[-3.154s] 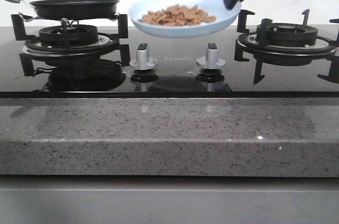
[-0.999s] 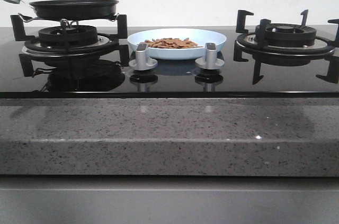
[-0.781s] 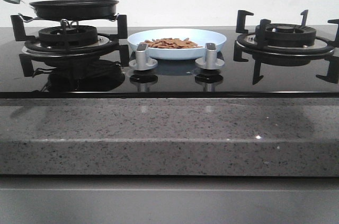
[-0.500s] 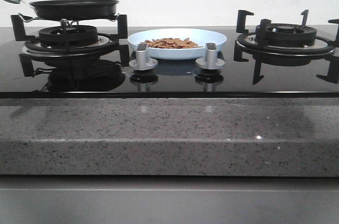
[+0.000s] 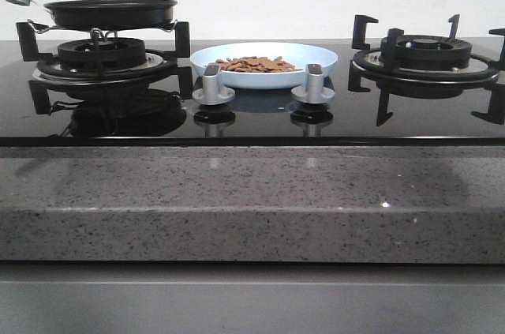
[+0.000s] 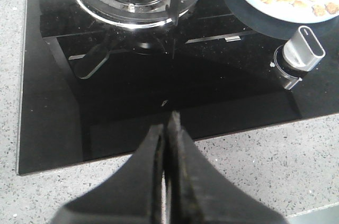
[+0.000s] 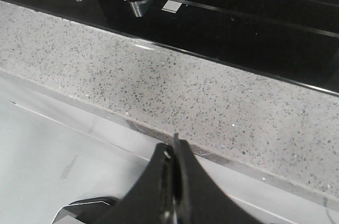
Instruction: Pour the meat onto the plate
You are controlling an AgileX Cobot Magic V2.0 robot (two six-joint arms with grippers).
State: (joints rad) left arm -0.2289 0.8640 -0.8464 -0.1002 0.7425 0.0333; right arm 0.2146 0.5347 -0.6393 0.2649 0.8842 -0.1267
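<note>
Since the meat point(image 5: 255, 64) already lies on the plate point(image 5: 322, 58), the pouring looks done, and I think nothing is left but for the arms to rest away from the stove.

Nearest in the front view is the gray speckled counter point(image 5: 252, 192). Above it, in the wrist views, the left gripper point(image 6: 167, 128) has its two fingers pressed together with nothing between them. It hangs over the near edge of the black glass stove top point(image 5: 252, 122). The right gripper point(image 7: 172, 152) is pressed together too, with nothing in it, and it hangs over the counter's front edge, well away from the plate.

Next come two silver knobs point(image 5: 214, 85). Just behind them, between the two burners, the pale-blue plate sits flat on the glass. The meat is a low heap of small, flat, reddish-brown bits in the middle of the plate.

On the left burner point(image 5: 101, 54) sits a black frying pan point(image 5: 110, 12). I cannot see inside it.
</note>
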